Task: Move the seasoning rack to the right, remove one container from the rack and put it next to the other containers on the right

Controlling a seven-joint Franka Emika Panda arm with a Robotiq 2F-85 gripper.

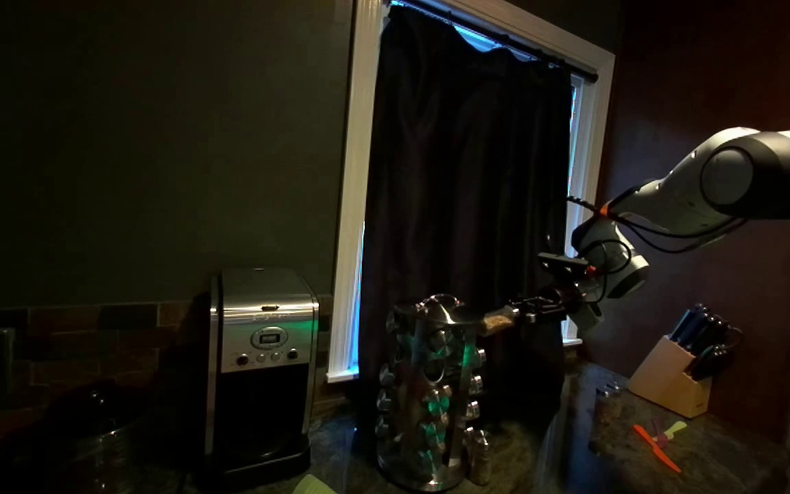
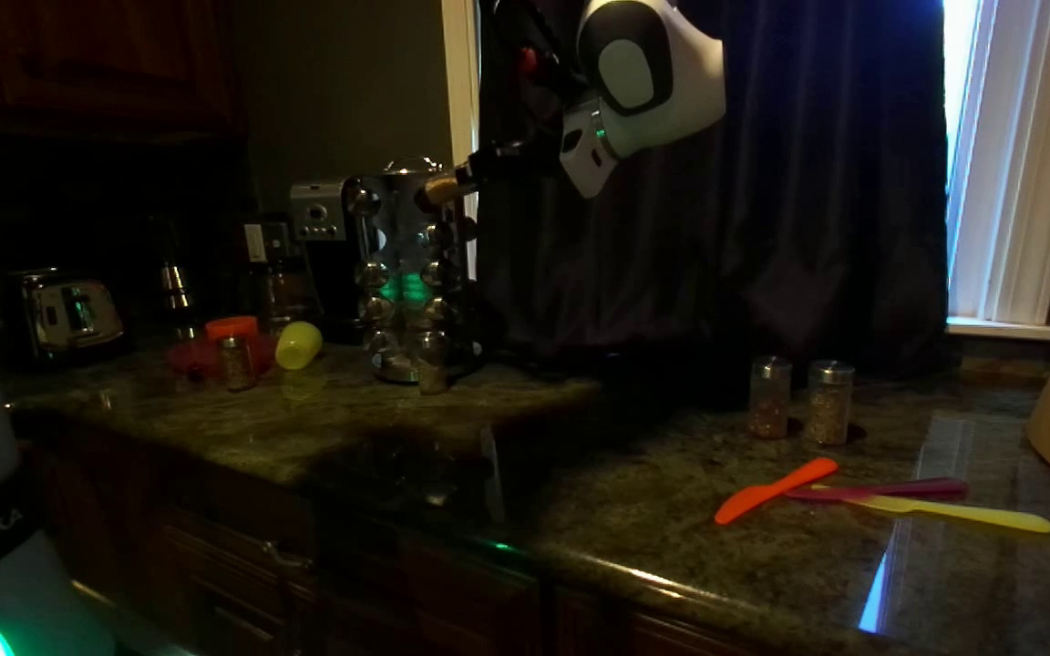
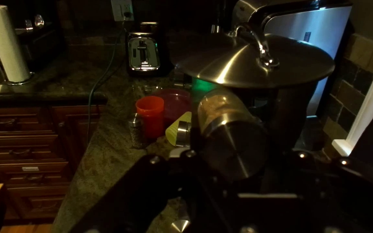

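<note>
The room is dim, with a black curtain (image 1: 470,171) hanging across a white window frame (image 1: 361,171) and a speckled stone table (image 2: 653,538) running below it. On the table stands the rack (image 1: 429,425), round and tiered, carrying many small jars (image 1: 438,401) with shiny lids under a broad metal top (image 3: 212,61); in an exterior view it is between the silver coffee maker (image 1: 265,315) and the white arm (image 1: 683,192). The jaws stand narrow around the lid end of a brown-filled jar (image 3: 222,110), which they hold tilted beside the top of the rack, its glass end a little lower than its lid. Whether that glass end touches the rack, I cannot tell. A clear jar (image 2: 432,364) stands upright just beside the foot of the rack. Well apart from it, in an exterior view, a reddish jar (image 2: 770,405) and a tan jar (image 2: 830,405) stand upright near each other, behind an orange knife (image 2: 776,492), a purple knife (image 2: 908,489) and a yellow knife (image 2: 972,515), lying flat. The wooden knife block (image 1: 669,381) is near them. The wrist view shows an orange cup (image 3: 151,119) upright with a dark jar (image 3: 136,132) just beside it, a yellow cup (image 3: 173,130) on its side, and a toaster (image 3: 143,53) farther back.
</note>
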